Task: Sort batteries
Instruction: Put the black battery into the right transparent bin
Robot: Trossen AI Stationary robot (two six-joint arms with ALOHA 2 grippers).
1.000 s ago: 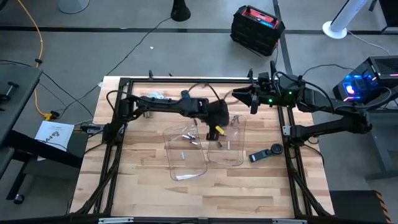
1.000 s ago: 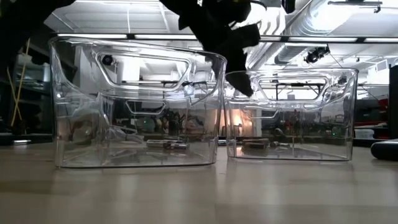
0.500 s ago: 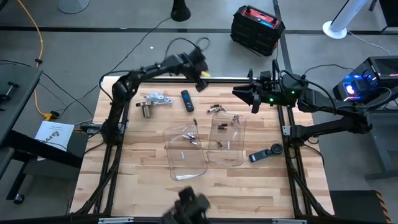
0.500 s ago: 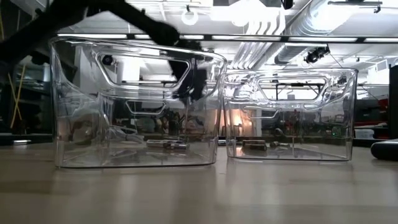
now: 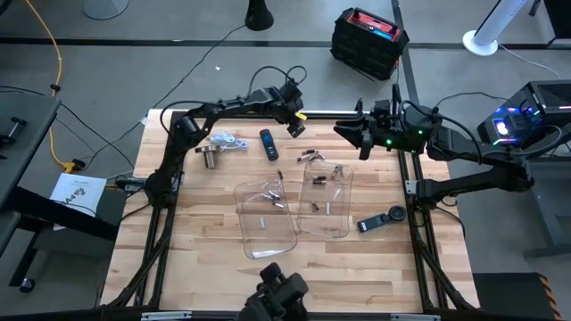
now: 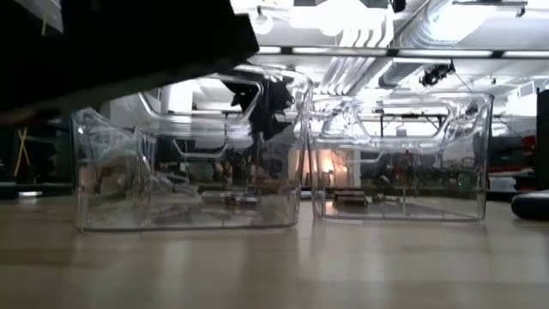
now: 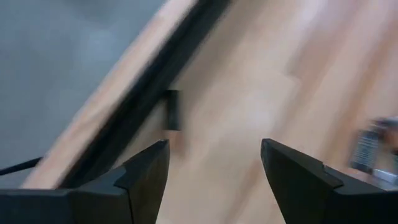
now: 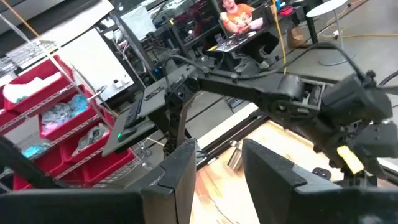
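Two clear trays stand side by side mid-table, the left tray [image 5: 266, 218] [image 6: 184, 154] and the right tray [image 5: 326, 203] [image 6: 399, 154]. A few small batteries [image 5: 273, 201] lie on the left tray's floor and others [image 5: 319, 205] in the right one. More loose batteries [image 5: 309, 156] lie on the wood beyond the trays. My left gripper [image 5: 295, 127] [image 7: 214, 174] is open and empty, up over the table's far edge. My right gripper [image 5: 341, 133] [image 8: 219, 174] waits open near the far right corner.
A dark remote [image 5: 268, 143] and a silvery metal cup with clutter [image 5: 217, 146] lie beyond the left tray. Another dark gadget [image 5: 382, 220] sits right of the trays. A dark shape [image 5: 277, 299] stands at the near edge and covers the low view's upper left [image 6: 111, 51].
My left gripper has risen from over the trays and swung toward the table's far edge, then come slightly back and down. A dark shape has come in at the near edge and now blocks part of the low view. The trays have stayed put.
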